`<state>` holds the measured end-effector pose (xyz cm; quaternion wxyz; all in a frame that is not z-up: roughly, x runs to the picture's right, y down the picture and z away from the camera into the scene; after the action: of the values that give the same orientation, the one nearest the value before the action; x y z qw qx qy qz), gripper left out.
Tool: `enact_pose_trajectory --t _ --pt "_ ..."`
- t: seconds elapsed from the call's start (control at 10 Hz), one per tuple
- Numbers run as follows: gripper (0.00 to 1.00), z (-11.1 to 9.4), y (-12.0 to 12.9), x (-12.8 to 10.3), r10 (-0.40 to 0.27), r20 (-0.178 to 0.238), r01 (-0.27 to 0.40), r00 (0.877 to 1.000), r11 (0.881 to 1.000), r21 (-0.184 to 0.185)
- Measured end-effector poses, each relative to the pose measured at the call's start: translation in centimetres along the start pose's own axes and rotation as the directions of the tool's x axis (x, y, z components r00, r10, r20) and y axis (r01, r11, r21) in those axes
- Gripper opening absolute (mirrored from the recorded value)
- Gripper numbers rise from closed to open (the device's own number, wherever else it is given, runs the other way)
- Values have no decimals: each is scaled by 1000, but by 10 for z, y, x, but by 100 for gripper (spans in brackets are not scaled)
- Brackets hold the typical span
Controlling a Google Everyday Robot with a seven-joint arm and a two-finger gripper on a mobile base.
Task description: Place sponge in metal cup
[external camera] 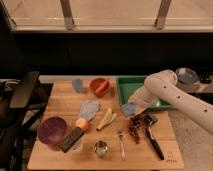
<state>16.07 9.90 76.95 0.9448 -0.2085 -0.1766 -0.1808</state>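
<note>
My gripper hangs at the end of the white arm that reaches in from the right. It is shut on a pale blue sponge, held well above the wooden table by the front left corner of the green tray. The small metal cup stands upright near the table's front edge, left of and nearer than the gripper, and well apart from it.
An orange bowl and a blue-grey cup stand at the back. A grey-blue cloth, yellow pieces, an orange, a purple bowl, a fork, grapes and a black-handled tool lie around the metal cup.
</note>
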Motion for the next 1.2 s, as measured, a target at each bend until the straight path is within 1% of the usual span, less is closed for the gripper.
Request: enact_pose_trajectory --t 0.4,0.5,0.6,0.8,1.0,1.2 --pt "0 0 0 0 -1 -2 1 1000 1000 -1" --pt "0 -1 1 -4 -22 -8 22 1000 1000 -6" --pt "0 -2 2 -17 -58 -11 58 998 998 -6" --pt "0 -7 18 -47 -119 -7 119 993 993 -2" --pt "0 -7 36 -87 -182 30 182 983 983 9" --pt "0 2 49 -122 -234 76 234 969 972 8"
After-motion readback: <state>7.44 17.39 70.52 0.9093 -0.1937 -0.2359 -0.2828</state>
